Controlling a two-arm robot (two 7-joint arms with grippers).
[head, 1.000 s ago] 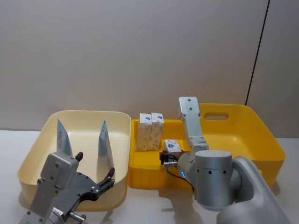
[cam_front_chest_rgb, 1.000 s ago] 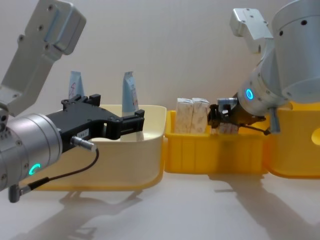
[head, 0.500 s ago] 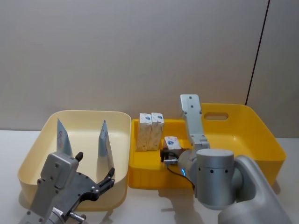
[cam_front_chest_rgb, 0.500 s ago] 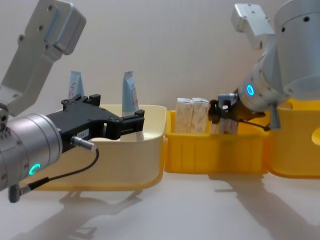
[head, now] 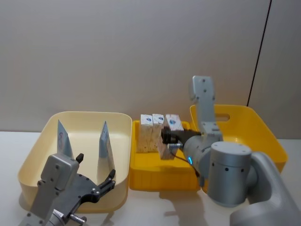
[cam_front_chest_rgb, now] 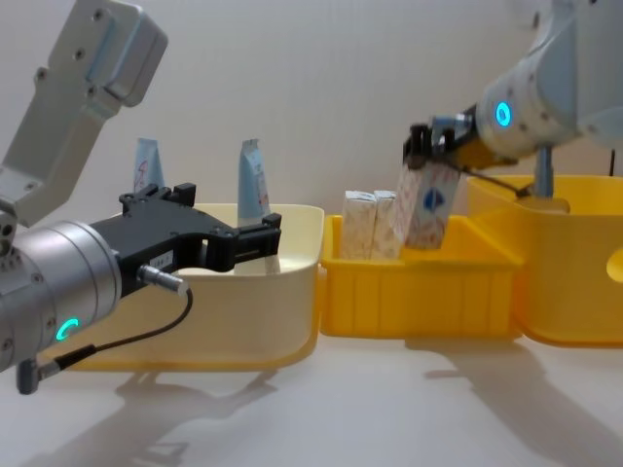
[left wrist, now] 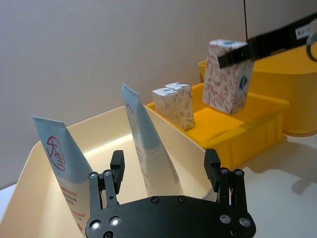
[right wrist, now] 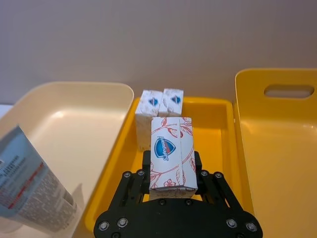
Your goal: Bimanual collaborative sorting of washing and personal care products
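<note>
While it hangs tilted over the small yellow bin (head: 160,181), a white pack (head: 174,122) is squeezed tight in the right gripper's (head: 170,137) jaws, just beside two more packs (head: 152,133) standing in that bin. Two blue tubes (head: 63,139) stand in the cream bin (head: 84,113). At its near edge, the left gripper (head: 94,169) hovers with jaws wide apart.

Head view looks down, chest view level across, wrist views sit close; all share the small yellow bin (head: 155,179)

Pale-blue tubes (head: 106,143); white packs (head: 146,134), red print, blue shield; cream bin (head: 35,150); yellow tray (head: 155,180).
</note>
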